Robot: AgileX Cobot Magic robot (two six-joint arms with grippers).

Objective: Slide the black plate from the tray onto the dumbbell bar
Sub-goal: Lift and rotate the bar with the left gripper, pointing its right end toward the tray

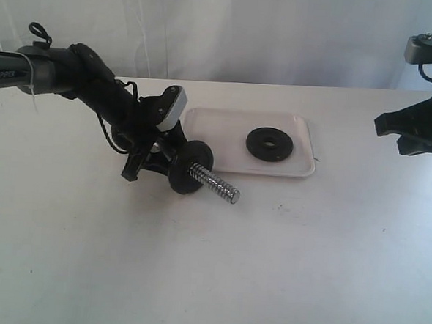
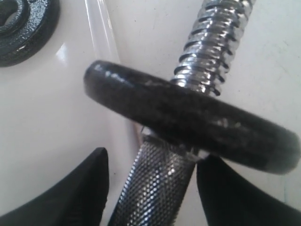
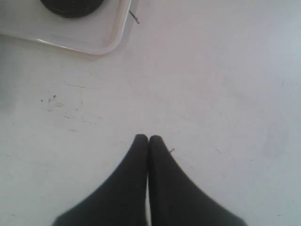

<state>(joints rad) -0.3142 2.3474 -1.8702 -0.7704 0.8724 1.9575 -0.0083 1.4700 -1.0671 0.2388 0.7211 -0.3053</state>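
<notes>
My left gripper (image 1: 154, 158) is open around the knurled middle of the dumbbell bar (image 1: 216, 183), left of the tray (image 1: 298, 168). One black plate (image 1: 190, 168) sits threaded on the bar, just ahead of the fingers, and the threaded end sticks out past it toward the front right. In the left wrist view the plate (image 2: 188, 117) crosses the bar (image 2: 160, 188) right above my left gripper (image 2: 155, 157). A second black plate (image 1: 269, 144) lies flat on the tray. My right gripper (image 1: 383, 125) hangs far right, shut and empty (image 3: 148, 138).
The white tray's corner (image 3: 94, 42) and the edge of the plate on it (image 3: 70, 7) show in the right wrist view, well away from the right fingers. A white curtain backs the table. A third disc is not in view.
</notes>
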